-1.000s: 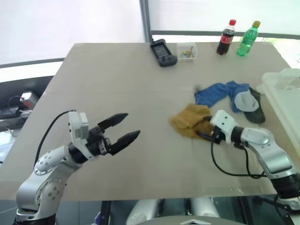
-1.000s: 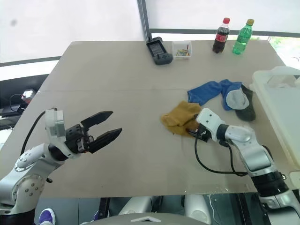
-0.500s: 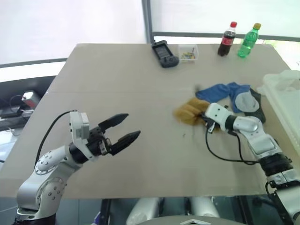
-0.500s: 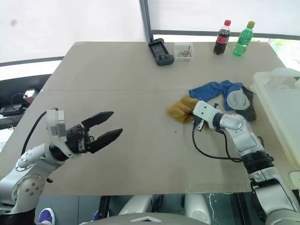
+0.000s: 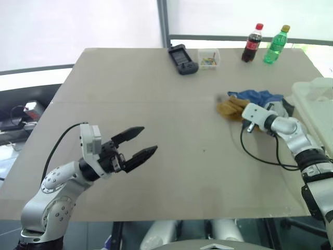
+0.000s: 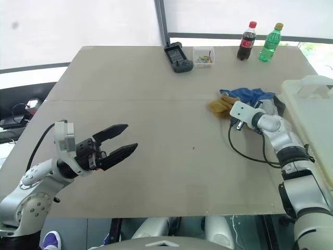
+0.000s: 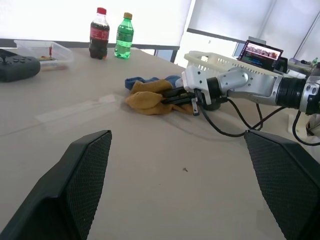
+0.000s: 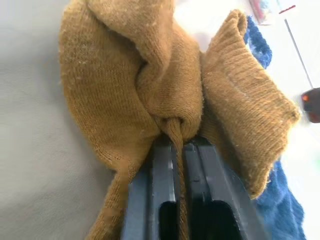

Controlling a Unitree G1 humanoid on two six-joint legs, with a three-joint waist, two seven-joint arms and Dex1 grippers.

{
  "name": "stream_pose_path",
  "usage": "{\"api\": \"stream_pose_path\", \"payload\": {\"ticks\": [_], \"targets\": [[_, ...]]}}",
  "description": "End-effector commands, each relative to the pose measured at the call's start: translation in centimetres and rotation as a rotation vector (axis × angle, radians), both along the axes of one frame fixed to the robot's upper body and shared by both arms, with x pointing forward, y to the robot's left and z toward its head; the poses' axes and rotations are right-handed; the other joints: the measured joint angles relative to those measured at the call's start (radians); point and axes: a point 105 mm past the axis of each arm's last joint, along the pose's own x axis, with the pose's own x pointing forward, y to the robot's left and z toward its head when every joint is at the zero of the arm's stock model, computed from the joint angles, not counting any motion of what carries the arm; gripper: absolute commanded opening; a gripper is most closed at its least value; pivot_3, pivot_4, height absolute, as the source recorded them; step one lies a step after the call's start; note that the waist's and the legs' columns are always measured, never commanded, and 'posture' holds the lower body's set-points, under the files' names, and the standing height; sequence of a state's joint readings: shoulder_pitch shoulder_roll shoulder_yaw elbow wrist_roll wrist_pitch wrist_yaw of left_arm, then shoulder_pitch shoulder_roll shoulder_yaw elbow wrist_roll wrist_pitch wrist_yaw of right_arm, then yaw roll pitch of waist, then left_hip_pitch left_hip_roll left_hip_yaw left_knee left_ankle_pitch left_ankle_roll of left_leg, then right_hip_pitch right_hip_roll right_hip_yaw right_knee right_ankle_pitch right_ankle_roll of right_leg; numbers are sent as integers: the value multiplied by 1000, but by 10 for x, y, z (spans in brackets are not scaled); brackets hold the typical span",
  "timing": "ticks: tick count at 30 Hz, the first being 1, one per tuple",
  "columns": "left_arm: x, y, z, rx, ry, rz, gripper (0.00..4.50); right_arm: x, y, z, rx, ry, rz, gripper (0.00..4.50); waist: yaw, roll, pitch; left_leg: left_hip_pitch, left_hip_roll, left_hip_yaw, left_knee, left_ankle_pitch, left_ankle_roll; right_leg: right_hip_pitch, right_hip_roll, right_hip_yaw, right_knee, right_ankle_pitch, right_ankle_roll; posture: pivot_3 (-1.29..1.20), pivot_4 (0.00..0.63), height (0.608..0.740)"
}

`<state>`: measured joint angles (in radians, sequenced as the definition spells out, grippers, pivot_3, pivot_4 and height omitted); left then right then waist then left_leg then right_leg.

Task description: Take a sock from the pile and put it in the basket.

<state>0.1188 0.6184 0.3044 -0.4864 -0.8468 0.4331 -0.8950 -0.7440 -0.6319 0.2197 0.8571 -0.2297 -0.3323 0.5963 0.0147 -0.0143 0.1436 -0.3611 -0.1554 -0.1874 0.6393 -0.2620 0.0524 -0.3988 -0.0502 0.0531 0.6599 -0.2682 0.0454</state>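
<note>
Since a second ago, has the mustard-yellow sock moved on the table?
Yes. The mustard-yellow sock, pinched by the right gripper, has slid up the table toward the soda bottles, against the blue sock.

Counter [image 6: 156, 104]: plain beige top. Along the far edge: black handheld device [image 6: 177, 57], small clear box [image 6: 202, 55] of coloured bits beside it, then cola bottle [image 6: 246, 41] and green bottle [image 6: 270, 41] upright near the far right corner. Sock pile [image 6: 244, 100], mustard and blue, bunched near the right edge. Whitish basket [image 6: 312, 112] at the right edge.
</note>
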Motion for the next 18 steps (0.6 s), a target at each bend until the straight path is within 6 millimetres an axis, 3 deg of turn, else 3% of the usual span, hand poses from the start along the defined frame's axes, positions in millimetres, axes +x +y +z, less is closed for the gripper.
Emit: {"api": "stream_pose_path", "payload": {"ticks": [1,3,9,18], "targets": [[-2,0,6,3,-37,-2,4500,-15,7,-1,83,42,67,1918,0,0,0,0,0,0,0,0,0,0,0,0,0,0,0,0,150,740],[-2,0,5,2,-36,0,4500,-21,12,7,174,39,75,2763,-1,0,0,0,1,0,-1,0,0,0,1,0,-2,0,0,0,150,740],[-2,1,5,1,-38,3,4500,-38,16,33,409,77,14,2763,-2,2,1,-3,2,1,-2,0,0,-5,2,3,-1,0,0,0,150,740],[0,1,6,4,-41,-2,4500,-59,13,36,482,93,-81,2763,1,2,1,-4,2,2,-3,0,0,-6,2,4,-1,0,0,0,150,740]]}}
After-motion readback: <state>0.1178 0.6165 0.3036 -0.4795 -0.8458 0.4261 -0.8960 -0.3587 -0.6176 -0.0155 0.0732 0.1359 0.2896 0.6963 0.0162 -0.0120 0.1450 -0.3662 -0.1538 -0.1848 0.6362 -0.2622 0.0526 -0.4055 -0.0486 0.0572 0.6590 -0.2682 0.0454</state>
